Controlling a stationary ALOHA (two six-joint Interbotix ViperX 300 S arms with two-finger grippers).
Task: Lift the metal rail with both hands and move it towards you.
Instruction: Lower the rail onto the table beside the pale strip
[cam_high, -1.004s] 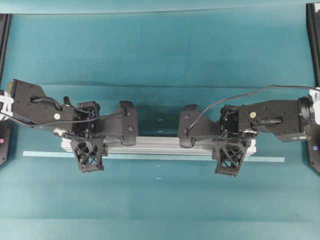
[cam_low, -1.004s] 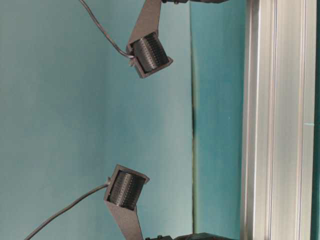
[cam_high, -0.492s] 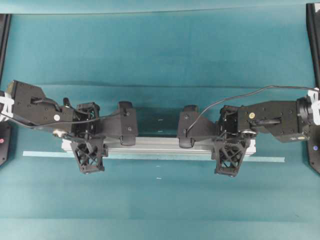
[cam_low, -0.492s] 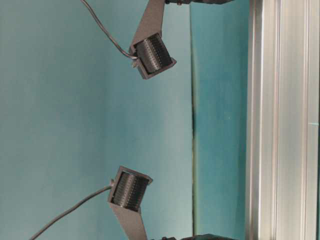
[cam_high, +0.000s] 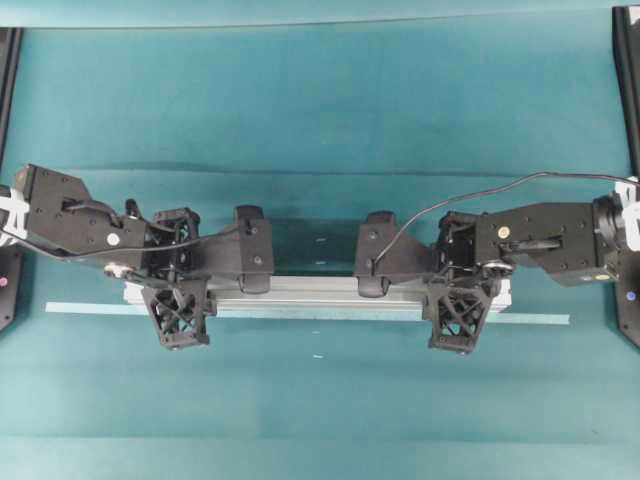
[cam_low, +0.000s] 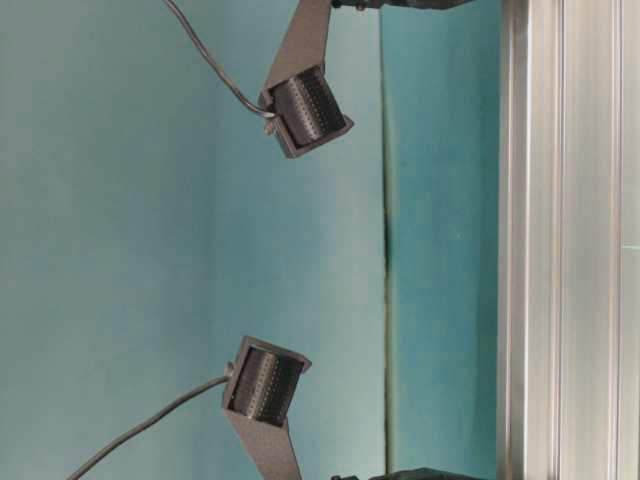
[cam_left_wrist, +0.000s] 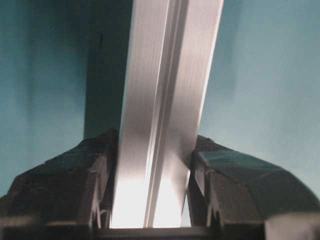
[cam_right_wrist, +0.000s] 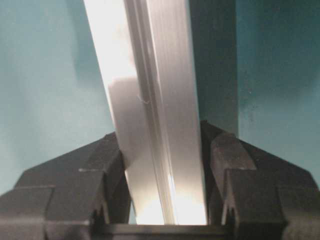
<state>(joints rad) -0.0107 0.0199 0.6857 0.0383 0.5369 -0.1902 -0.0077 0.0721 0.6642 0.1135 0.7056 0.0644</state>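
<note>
The metal rail (cam_high: 315, 292) is a long silver grooved bar lying left to right across the teal table, just above the tape strip. My left gripper (cam_high: 178, 296) is shut on its left end. My right gripper (cam_high: 460, 296) is shut on its right end. In the left wrist view the rail (cam_left_wrist: 160, 100) runs up between the black fingers (cam_left_wrist: 75, 175), which press both its sides at my left gripper (cam_left_wrist: 152, 145). In the right wrist view my right gripper (cam_right_wrist: 160, 135) clamps the rail (cam_right_wrist: 150, 75) the same way. The rail (cam_low: 570, 240) fills the right edge of the table-level view.
A thin pale tape strip (cam_high: 520, 319) lies along the table just in front of the rail. Black frame posts stand at the far left (cam_high: 8, 60) and far right (cam_high: 628, 70). Both wrist camera housings (cam_low: 308, 105) (cam_low: 265, 385) hang over the teal table.
In the table-level view the rail has shifted slightly to the right and the wrist housings have shifted with it. Overhead, the left arm's rear link has moved a little. Both grips are unchanged.
</note>
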